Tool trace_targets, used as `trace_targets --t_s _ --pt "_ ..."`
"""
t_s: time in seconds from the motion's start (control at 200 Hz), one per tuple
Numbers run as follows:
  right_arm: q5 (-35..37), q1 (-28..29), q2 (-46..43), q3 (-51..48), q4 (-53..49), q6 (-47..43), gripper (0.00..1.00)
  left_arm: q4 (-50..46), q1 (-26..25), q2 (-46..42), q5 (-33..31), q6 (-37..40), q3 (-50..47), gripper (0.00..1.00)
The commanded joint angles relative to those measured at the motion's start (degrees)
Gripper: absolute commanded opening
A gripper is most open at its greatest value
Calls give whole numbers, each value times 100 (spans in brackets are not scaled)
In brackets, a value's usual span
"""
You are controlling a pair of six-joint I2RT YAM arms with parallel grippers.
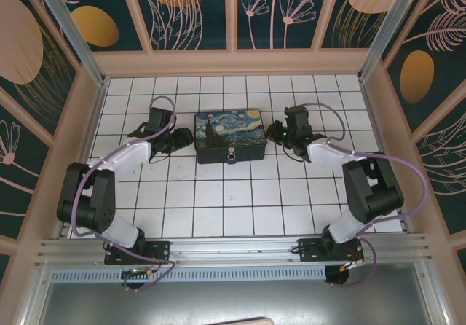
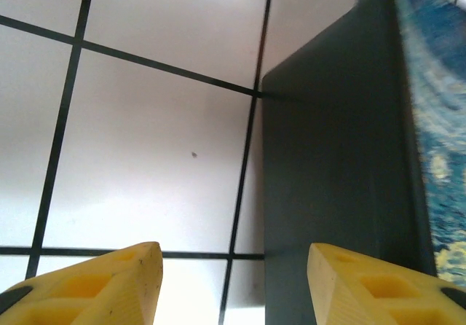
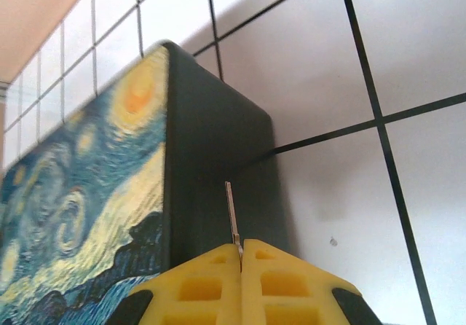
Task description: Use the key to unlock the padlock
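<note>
The painted box (image 1: 228,135) stands mid-table, and a small padlock (image 1: 231,155) hangs on its near front. My right gripper (image 3: 241,256) is shut on the key (image 3: 231,212). The key's thin silvery blade sticks out edge-on toward the box's dark right side wall (image 3: 211,157). From above, the right gripper (image 1: 275,132) sits just off the box's right end. My left gripper (image 2: 233,267) is open with nothing between its yellow fingers (image 2: 124,281). It is beside the box's left wall (image 2: 335,157), and from above the left gripper (image 1: 183,141) is close to that end.
White tiles with black grid lines (image 1: 218,201) cover the floor. A wooden rim (image 1: 233,63) and patterned panels wall in the workspace. Both arm bases are bolted to the metal rail (image 1: 233,248) at the near edge.
</note>
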Motion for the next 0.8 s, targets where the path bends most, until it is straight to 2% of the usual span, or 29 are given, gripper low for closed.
trace_targets --t_s 0.0,0.365,0.475,0.53,0.796 --pt "-985 472 -516 -5 216 241 0 254 -445 -415 1088 -31 14 55" --pt "-830 772 -1301 9 -448 357 0 76 -733 -1120 1164 -304 -2 55" --pt "-545 773 -1546 -4 -680 253 0 -146 -749 -1264 804 -281 -13 57" --pt "-403 652 -1654 -56 -797 119 0 -179 -743 -1328 642 -281 -100 59" --pt "-714 -599 -1509 -228 -918 -627 0 -81 -740 -1149 0 -418 -727 61"
